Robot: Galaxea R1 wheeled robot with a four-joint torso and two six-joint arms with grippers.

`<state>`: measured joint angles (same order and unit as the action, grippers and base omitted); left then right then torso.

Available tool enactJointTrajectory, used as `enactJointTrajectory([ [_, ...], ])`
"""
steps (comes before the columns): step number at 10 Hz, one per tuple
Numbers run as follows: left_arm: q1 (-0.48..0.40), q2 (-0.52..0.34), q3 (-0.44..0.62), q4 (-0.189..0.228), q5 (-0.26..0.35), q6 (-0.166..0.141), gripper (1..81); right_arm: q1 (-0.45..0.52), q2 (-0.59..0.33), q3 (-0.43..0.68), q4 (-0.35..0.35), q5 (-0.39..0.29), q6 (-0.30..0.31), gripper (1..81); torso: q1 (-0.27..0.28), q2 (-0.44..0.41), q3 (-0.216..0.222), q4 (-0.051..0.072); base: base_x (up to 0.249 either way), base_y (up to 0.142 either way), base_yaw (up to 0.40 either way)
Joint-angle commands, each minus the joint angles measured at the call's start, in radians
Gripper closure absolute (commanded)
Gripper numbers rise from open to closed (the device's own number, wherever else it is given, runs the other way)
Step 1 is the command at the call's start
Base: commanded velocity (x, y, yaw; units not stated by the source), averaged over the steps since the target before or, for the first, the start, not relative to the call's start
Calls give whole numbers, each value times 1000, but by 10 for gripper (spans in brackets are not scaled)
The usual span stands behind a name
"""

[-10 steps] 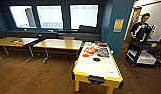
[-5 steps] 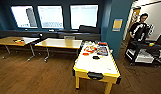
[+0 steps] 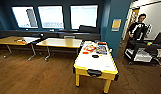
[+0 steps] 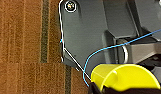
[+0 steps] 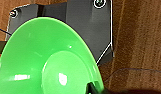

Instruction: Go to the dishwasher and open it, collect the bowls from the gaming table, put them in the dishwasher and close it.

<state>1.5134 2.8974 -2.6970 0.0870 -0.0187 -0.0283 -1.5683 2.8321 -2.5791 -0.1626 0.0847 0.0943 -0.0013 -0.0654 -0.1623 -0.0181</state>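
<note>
Well, the gaming table [image 3: 96,62] stands near the middle of the room on the wooden floor [image 3: 33,77], and I see no bowls among the small items on its white top. Both bowls appear to ride at the wrists above that floor: the lime-green bowl [image 5: 46,62] seems gripped at its rim by the right gripper, the small yellow bowl [image 4: 123,77] by the left. My guess: collecting is done, and carrying them to the dishwasher is what remains.
</note>
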Motion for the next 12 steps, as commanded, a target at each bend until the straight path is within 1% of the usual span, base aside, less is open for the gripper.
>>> enactJointTrajectory([
  [1, -34, -15, -4, 11, 60, 4, 811, 35, -14, -5, -15, -56, -4, 811, 1, 0, 0, 0, -114, 0, 0],
  [2, -35, -15, -4, 11, 60, 4, 811, 33, -14, -5, -15, -56, -4, 811, 1, 0, 0, 0, -90, 0, 0],
  [6, -34, -12, -4, 14, 48, 4, 811, 33, -12, -7, -15, -54, -4, 811, 1, 0, 0, 0, 0, 0, 0],
  [9, -34, -9, -4, 5, 45, 2, 811, 33, -12, -7, -15, -55, -4, 811, 1, 0, 0, 0, 0, 0, 0],
  [12, -34, -6, -4, 10, 46, 2, 811, 33, -7, -8, -17, -56, -4, 811, 1, 0, 0, 0, 0, 0, 0],
])
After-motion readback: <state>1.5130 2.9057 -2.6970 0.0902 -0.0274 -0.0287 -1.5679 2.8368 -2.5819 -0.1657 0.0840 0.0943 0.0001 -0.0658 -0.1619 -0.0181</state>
